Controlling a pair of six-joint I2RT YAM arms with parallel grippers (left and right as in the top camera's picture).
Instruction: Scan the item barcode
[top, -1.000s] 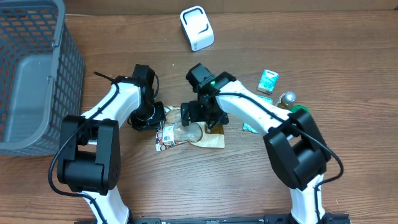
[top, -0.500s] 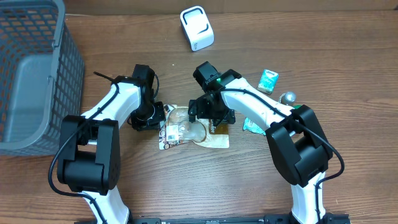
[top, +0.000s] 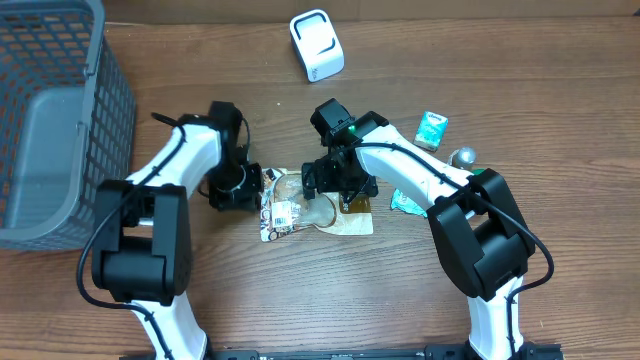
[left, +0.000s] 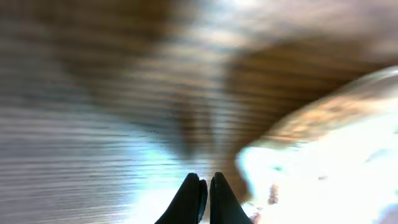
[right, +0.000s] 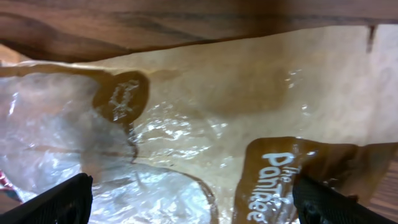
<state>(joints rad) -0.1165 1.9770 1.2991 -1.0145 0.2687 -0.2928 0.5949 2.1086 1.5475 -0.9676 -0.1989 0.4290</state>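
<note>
From overhead, I am working on the snack bag (top: 345, 222), which is lying flat on the bench (top: 300, 300) at the middle, between my two arms, with its white label (top: 280, 214) showing at its left end. My left gripper (top: 238, 190) is sitting at that left edge and my right gripper (top: 340, 188) is poised low over the bag's middle. The scanner (top: 317, 45) is standing well apart at the far side, and the basket (top: 50, 120) is sitting at the far left. The left wrist view is blurring badly, but my left gripper (left: 203, 193) is showing its two fingertips pressed together, closed, with the bag's bright film (left: 323, 155) just to the right. I cannot tell whether any film is pinched between them. In the right wrist view my right gripper (right: 191, 186) is spread fully open, one of its fingers (right: 59, 199) showing at each lower corner, with crinkled film and brown print filling the space between them; nothing is gripped. I am judging that the step in hand is taking hold of the bag so the label can be turned to the scanner. To do it well, I should be bringing the open fingers down across a raised fold rather than flat film. I should also be closing away from the label so it is not covered, and lifting gently, since the thin bag is likely to sag and crease across the code.
</note>
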